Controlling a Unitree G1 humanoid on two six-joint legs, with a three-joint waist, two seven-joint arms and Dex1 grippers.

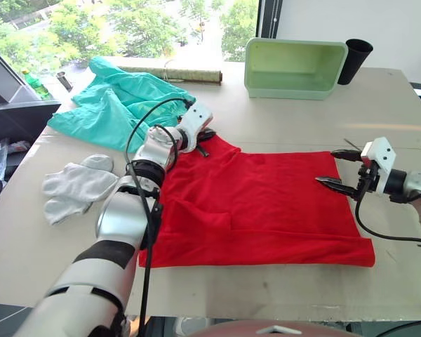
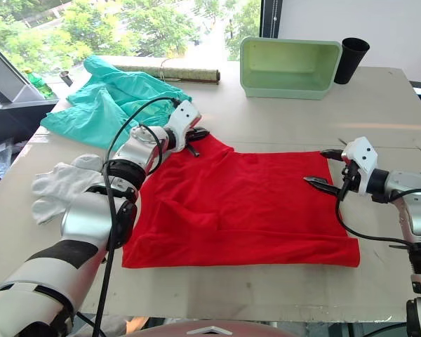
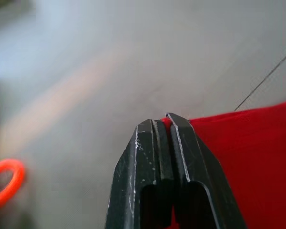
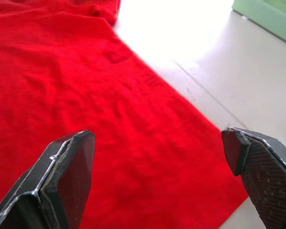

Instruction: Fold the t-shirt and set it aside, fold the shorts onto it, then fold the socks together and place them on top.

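Note:
The red t-shirt (image 1: 259, 207) lies spread flat in the middle of the table. My left gripper (image 1: 205, 136) is at its far left corner, shut on the t-shirt's edge; the left wrist view shows red cloth (image 3: 238, 157) pinched between the closed fingers. My right gripper (image 1: 342, 170) hovers open just over the t-shirt's right edge, fingers (image 4: 71, 181) wide apart above the fabric. The teal shorts (image 1: 119, 102) lie crumpled at the far left, their orange drawstring (image 3: 7, 183) looping near the left gripper. The grey socks (image 1: 77, 186) rest at the left, near the front.
A pale green bin (image 1: 295, 67) and a black cup (image 1: 354, 60) stand at the far edge. A rolled mat (image 1: 175, 72) lies beside the shorts. Bare tabletop (image 1: 302, 119) stretches between the t-shirt and the bin.

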